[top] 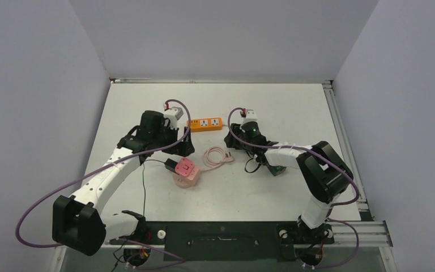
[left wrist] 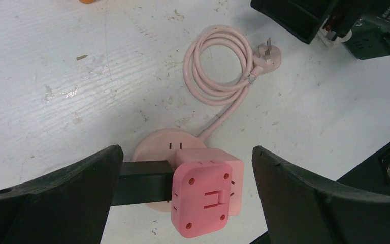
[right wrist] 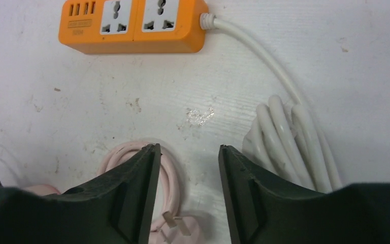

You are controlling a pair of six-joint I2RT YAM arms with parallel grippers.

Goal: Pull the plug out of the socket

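Note:
A pink cube socket (left wrist: pixel 208 198) sits on a round pink base (left wrist: pixel 157 145). A black plug (left wrist: pixel 142 182) is pushed into the cube's left side. They also show in the top view, the socket (top: pixel 186 171) and the plug (top: pixel 171 165). My left gripper (left wrist: pixel 185 152) hovers above them, wide open, with one finger on each side and touching neither. In the top view the left gripper (top: pixel 182 148) is just behind the socket. My right gripper (right wrist: pixel 189 152) is open and empty over the table, near the pink cable's end.
The base's pink cable (left wrist: pixel 218 66) lies coiled, with its flat plug (left wrist: pixel 268 55) loose. An orange power strip (right wrist: pixel 132 25) lies at the back, its white cord (right wrist: pixel 289 137) bundled on the right. A dark green block (left wrist: pixel 376 38) lies under the right arm.

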